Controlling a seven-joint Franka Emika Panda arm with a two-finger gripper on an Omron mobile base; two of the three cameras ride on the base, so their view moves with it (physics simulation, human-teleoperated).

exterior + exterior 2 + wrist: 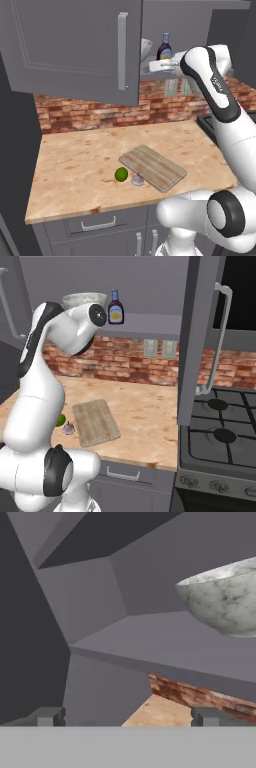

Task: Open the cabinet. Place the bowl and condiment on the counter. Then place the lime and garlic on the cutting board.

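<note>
Grey wall cabinet (75,45): doors open; marbled grey-white stone bowl (227,604) on shelf; end effector (125,717) wide, empty, near shelf edge.

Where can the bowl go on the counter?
Bare counter lies left of the cutting board, and more between the board and brick wall. It is crowded at the board's near corner, where lime and garlic sit.

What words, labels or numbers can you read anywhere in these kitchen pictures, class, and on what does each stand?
No text can be read.
Bottle label: a pale patch, too blurred to read.
Arm: a small dark mark, too small to read.
Stove knobs: no legible marks.
</note>
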